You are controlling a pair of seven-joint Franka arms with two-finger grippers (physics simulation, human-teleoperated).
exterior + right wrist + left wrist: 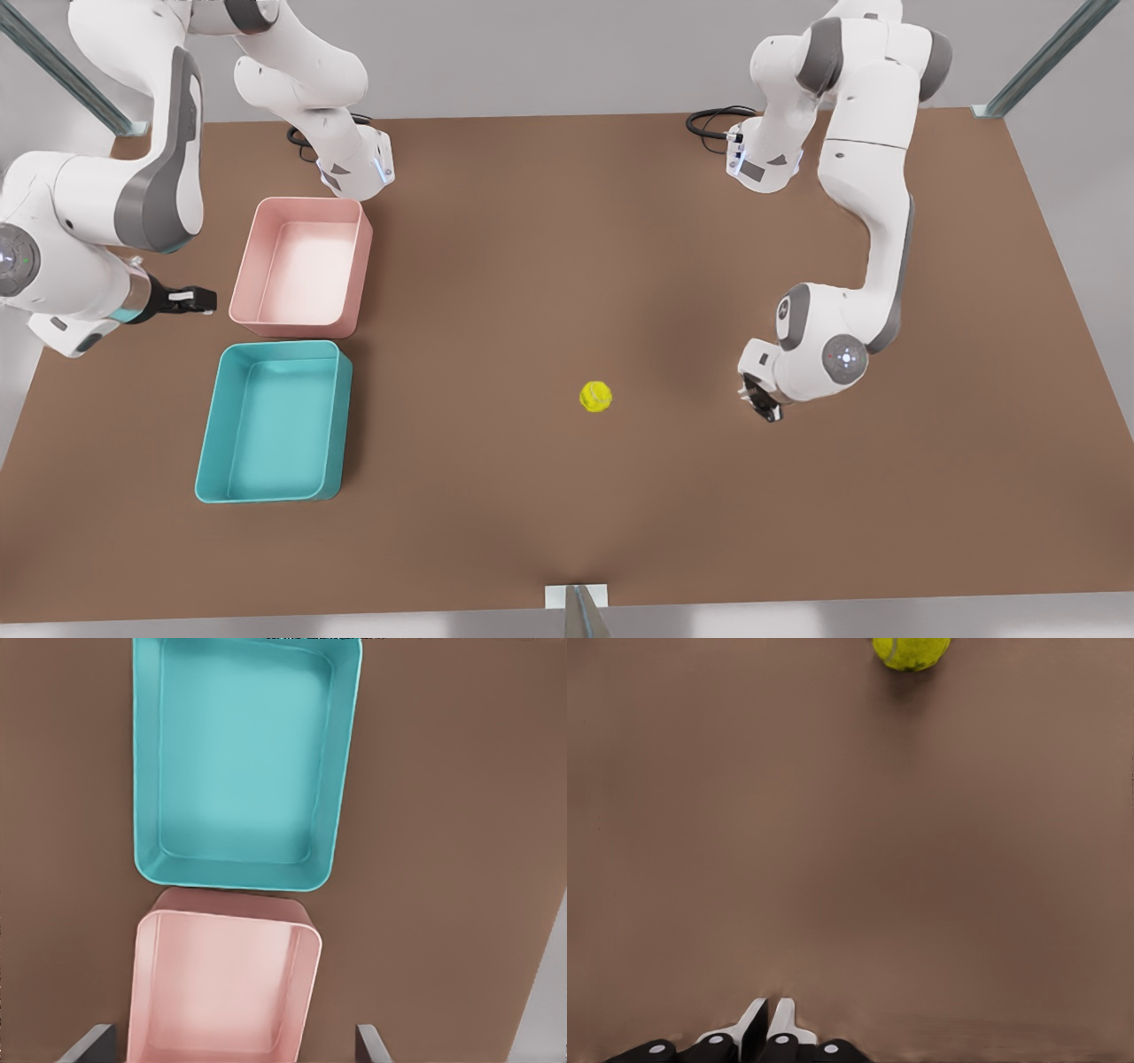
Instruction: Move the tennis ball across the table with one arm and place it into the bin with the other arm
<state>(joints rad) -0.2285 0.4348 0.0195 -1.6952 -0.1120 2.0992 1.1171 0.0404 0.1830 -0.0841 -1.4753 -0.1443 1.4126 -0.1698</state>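
The tennis ball point(595, 396) is sitting loose on the brown table point(567, 230), a bit below centre in the front view, well apart from both trays and not held by anything.

The left gripper point(760, 398) is the one at the front view's right, roughly at 3 o'clock from the ball, low over the table. In its wrist view its fingers point(767, 1023) are pressed together with nothing between them, and the ball point(912, 650) sits off at the far edge of the picture. The right gripper point(197, 301) waits over at the front view's left, at 9 o'clock from the pink tray point(304, 266). Its wrist view looks down on the teal bin point(244, 762) and the pink tray point(221, 988), with its fingertips point(89, 1043) spread wide apart and empty.

What could go wrong, as I see it:

- A closed gripper can't grab, so it either opens first or it nudges the ball. A round ball on a flat table will probably roll off line if it's hit off-centre.
- Too hard a push and it runs past the other arm's reach or off the table edge.
- The teal bin point(275, 424) and the pink tray are nearly touching and shaped alike, so a sloppy drop could land in the wrong one, or bounce out over the low walls.
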